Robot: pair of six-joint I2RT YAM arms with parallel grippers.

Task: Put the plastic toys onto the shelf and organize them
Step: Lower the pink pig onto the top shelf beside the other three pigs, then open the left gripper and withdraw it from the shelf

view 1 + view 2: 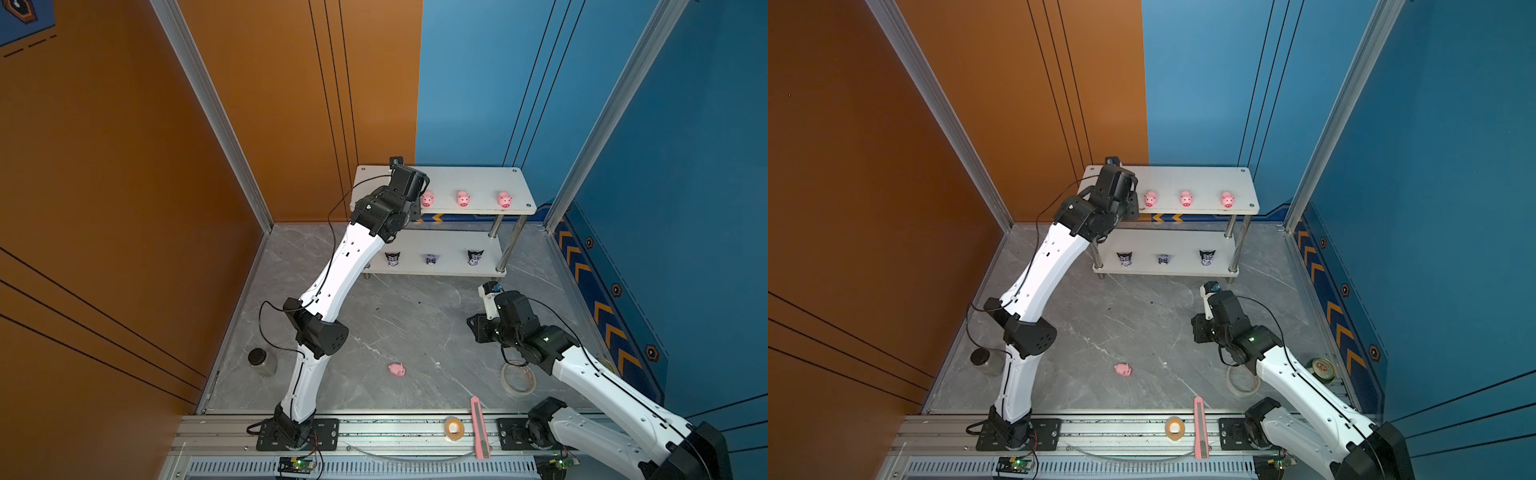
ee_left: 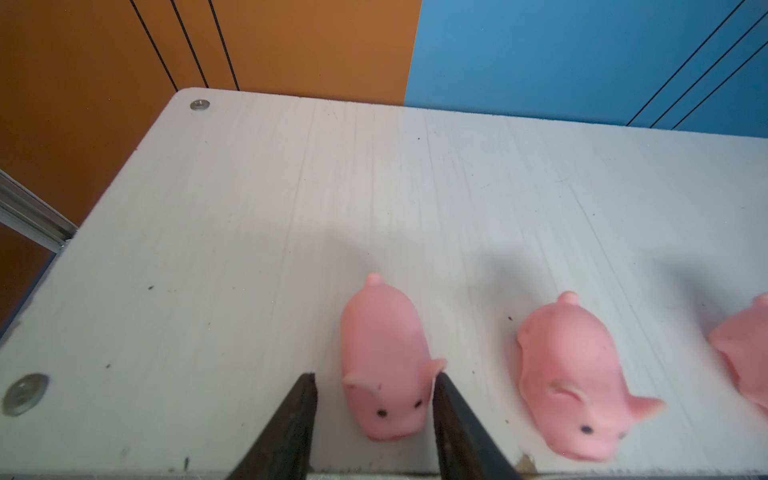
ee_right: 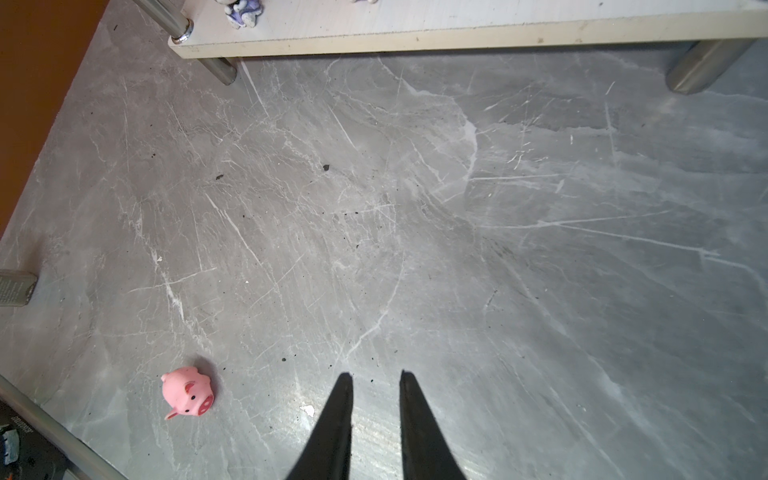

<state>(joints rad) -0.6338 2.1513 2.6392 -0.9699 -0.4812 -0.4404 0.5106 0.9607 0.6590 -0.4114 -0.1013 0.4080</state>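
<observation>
Three pink pigs (image 1: pixel 427 198) (image 1: pixel 463 198) (image 1: pixel 504 199) stand in a row on the top board of the shelf (image 1: pixel 478 178). My left gripper (image 2: pixel 374 376) is open at the leftmost pig (image 2: pixel 384 361). Its fingers flank the pig's head: one touches an ear, the other stands clear. The neighbouring pig (image 2: pixel 569 374) is beside it. Another pig (image 1: pixel 397 369) (image 3: pixel 188 392) lies on the grey floor. Three figurines (image 1: pixel 392 258) (image 1: pixel 432 259) (image 1: pixel 475 257) stand on the lower board. My right gripper (image 3: pixel 376 376) hovers over bare floor in front of the shelf, jaws slightly open and empty.
A dark-lidded jar (image 1: pixel 262 361) stands at the floor's left edge. A clear tape roll (image 1: pixel 517 378) lies under the right arm. A small tape roll (image 1: pixel 454 428) and a pink utility knife (image 1: pixel 478 432) lie on the front rail. A green-lidded can (image 1: pixel 1323 369) is at right.
</observation>
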